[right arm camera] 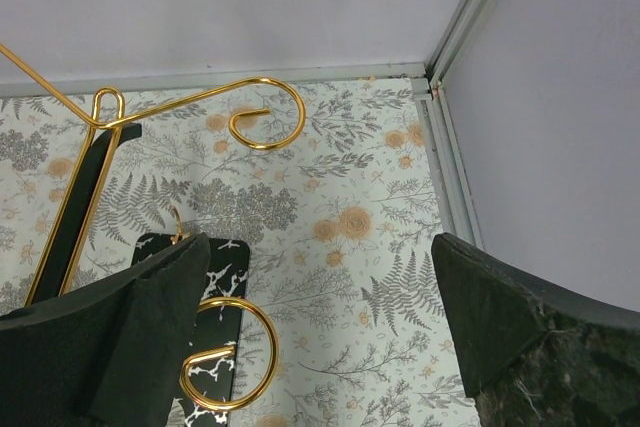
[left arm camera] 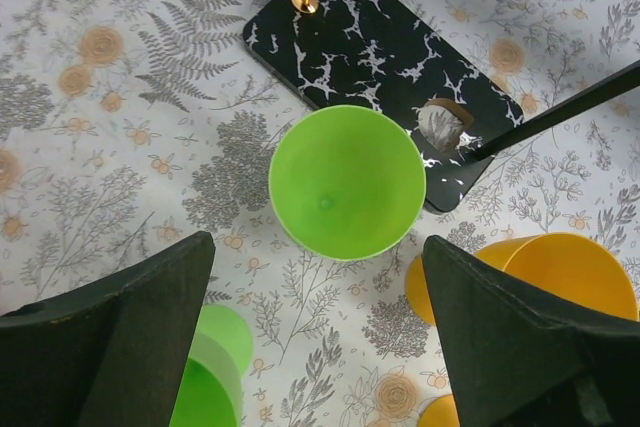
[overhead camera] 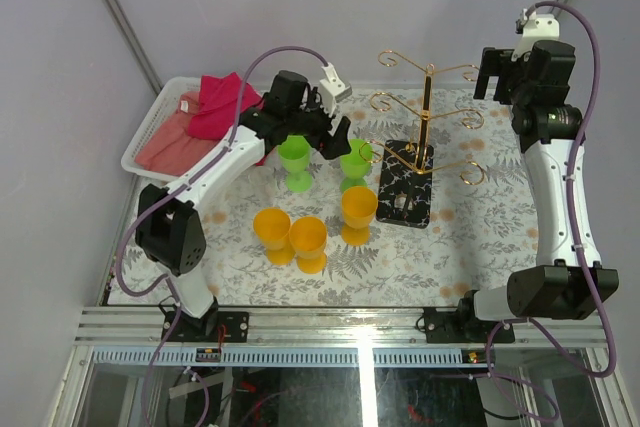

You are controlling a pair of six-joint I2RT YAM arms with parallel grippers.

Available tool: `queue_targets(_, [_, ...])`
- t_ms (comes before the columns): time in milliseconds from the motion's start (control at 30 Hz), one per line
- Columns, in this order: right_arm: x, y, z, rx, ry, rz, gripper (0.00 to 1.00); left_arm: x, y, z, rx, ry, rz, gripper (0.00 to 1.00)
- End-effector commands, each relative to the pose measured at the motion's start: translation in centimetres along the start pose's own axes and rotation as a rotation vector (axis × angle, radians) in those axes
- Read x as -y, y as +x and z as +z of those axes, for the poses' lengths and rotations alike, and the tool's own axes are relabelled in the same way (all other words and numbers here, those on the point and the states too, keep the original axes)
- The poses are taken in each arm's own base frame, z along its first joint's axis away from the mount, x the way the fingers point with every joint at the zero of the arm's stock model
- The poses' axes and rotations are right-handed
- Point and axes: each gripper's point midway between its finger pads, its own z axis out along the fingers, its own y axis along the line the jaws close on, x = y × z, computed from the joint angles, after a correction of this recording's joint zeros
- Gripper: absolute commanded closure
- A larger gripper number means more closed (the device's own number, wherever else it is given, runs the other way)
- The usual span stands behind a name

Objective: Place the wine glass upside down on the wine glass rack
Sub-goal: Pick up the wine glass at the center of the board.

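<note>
Five wine glasses are recorded, all upright on the fern-patterned cloth (overhead camera: 480, 217) to the left of the rack (overhead camera: 427, 132): two green, three orange. The task's item is judged to be the green wine glass (left arm camera: 345, 182), found just beside the left edge of the rack's black veined base, mouth up and not yet hung. The second green glass (overhead camera: 294, 155) is set farther left of the rack, and the orange glasses (overhead camera: 308, 237) are grouped nearer the arms. The left gripper (left arm camera: 318, 245) is held above the green wine glass with its fingers spread wide, one to each side of the rim and clear of it; nothing is gripped. The right gripper (right arm camera: 320, 242) is raised to the right of the rack, by its curled gold arms, fingers likewise wide and empty. Handling, as judged: the glass looks to be moulded plastic, so it is expected to be light, stiff, smooth-walled and rather slippery, easily tipped on its narrow foot, little at risk of breaking. A hold across the bowl below the rim is advised, so that stem and foot are left free for the rack's wire arm.
</note>
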Motion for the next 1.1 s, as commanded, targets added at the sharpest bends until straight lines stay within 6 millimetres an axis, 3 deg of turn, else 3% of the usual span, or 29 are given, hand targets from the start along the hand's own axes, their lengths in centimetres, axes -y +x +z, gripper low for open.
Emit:
queue_targets(0, [0.6,-1.7,-1.3,0.054,0.025,0.012,0.01,1.0,1.5,1.7,-0.039,0.061,-0.030,0.18])
queue_targets(333, [1.0,-1.4,-2.0,0.050,0.048,0.007,0.01,-1.2,2.7,4.2,-0.075,-0.034,-0.003,0.36])
queue_targets(767, [1.3,-1.4,-2.4,0.052,0.061,-0.003,0.01,-1.8,3.4,5.1,-0.091,-0.035,-0.006,0.98])
queue_targets(933, [1.0,-1.4,-2.4,0.053,0.045,-0.001,0.01,-1.8,3.8,5.2,-0.095,-0.037,-0.008,1.00])
queue_targets(1067, [0.6,-1.8,-2.5,0.089,0.025,0.019,0.01,-2.3,3.0,4.6,-0.074,-0.080,0.000,1.00])
